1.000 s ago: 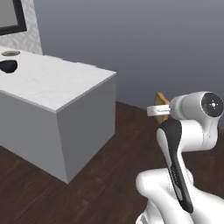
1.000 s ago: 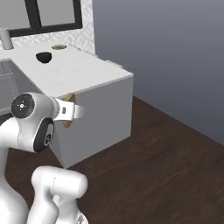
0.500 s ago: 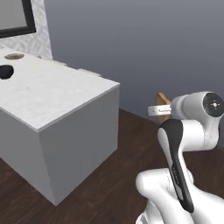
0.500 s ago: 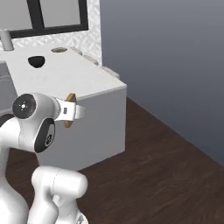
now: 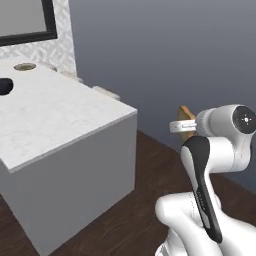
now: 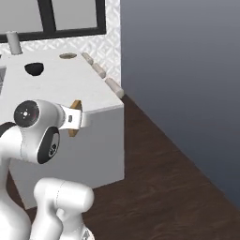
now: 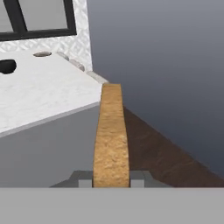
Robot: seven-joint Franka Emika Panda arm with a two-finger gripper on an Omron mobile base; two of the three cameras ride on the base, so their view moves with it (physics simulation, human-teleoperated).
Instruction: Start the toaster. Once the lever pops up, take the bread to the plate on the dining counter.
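Left base view, change: whole scene slid across the picture against half a second before, the tabletop (image 5: 60, 117) corner drawn closer and larger; taken as the base driving, not the things moving.
Left base view, arm: posture alike in both pictures, the gripper (image 5: 186, 125) level at the right, clamped on the bread (image 5: 186, 118).
Left base view, bread: small golden-tan wedge poking up beside the white wrist, apart from the tabletop corner.
Left base view, far end: small round plate (image 5: 24, 66) near the patterned wall, dark bowl (image 5: 5, 85) at the left edge.

Right base view, change: same shift, marble corner swung nearer, less dark floor (image 6: 159, 178) open to the right.
Right base view, bread: brown-crusted edge (image 6: 75, 117) showing at the gripper (image 6: 77, 118), in front of the slab's grey side, clear of the top.
Right base view, plate: greyish disc (image 6: 68, 56) at the far end, bowl (image 6: 34, 69) well to its left.

Hand view, gripper: narrowly parted jaws closed on the slice, both grey tips hugging its base (image 7: 111, 177).
Hand view, bread: seen edge-on, upright, thin (image 7: 111, 135); speckled tan crust, darker toward the top, no visible sag.
Hand view, plate: tiny and far (image 7: 42, 54), at the tabletop's far end.

Meaning for task: toasting judged done, carry under way; plate well apart, more approach likely needed before placing.
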